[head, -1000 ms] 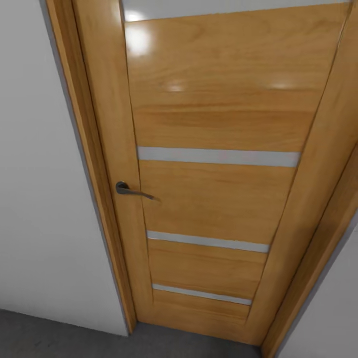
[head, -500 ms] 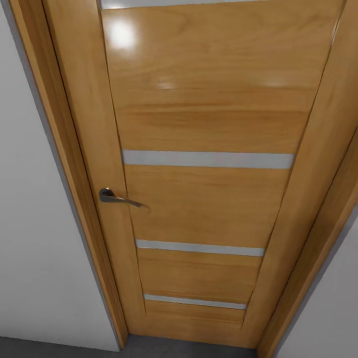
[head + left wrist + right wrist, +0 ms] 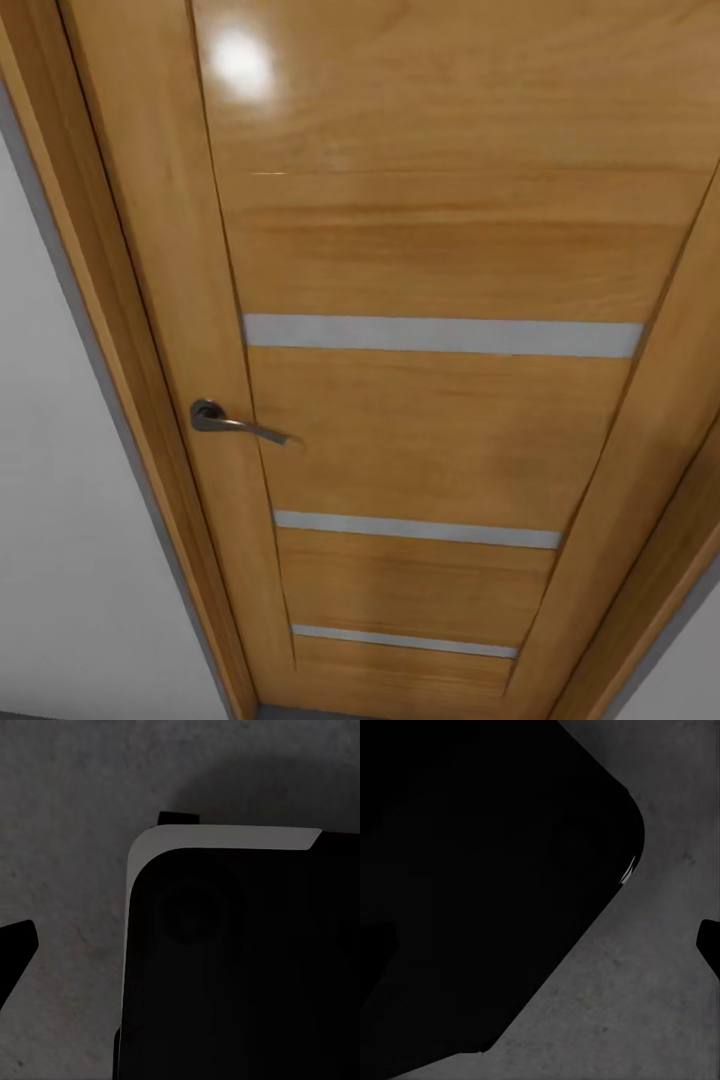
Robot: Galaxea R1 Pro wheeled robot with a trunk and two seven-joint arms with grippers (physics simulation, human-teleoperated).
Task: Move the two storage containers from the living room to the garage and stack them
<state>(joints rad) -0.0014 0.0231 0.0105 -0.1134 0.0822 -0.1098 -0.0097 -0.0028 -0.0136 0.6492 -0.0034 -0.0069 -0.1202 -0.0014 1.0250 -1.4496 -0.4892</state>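
The two storage containers are out of view. In the left wrist view my left gripper (image 3: 180, 945) hangs over dark grey, rough floor (image 3: 67, 810), with one dark fingertip (image 3: 16, 943) far out at the picture's edge, so it stands open and empty. My right gripper (image 3: 540, 945) hangs over the same floor (image 3: 660, 1020), its fingertip (image 3: 709, 941) likewise at the edge, open and empty. A big black rounded part of the robot's body (image 3: 240, 967) sits under both grippers.
Straight ahead in the head view is a closed glossy wooden door (image 3: 430, 430) with grey horizontal strips and a dark metal lever handle (image 3: 235, 422). Its wooden frame (image 3: 100, 300) meets pale grey wall (image 3: 60, 560) on the left and at the lower right.
The whole head view has shifted: the door now looks larger and closer, and the grey floor strip at the bottom has shrunk to a thin sliver. The door stays closed.
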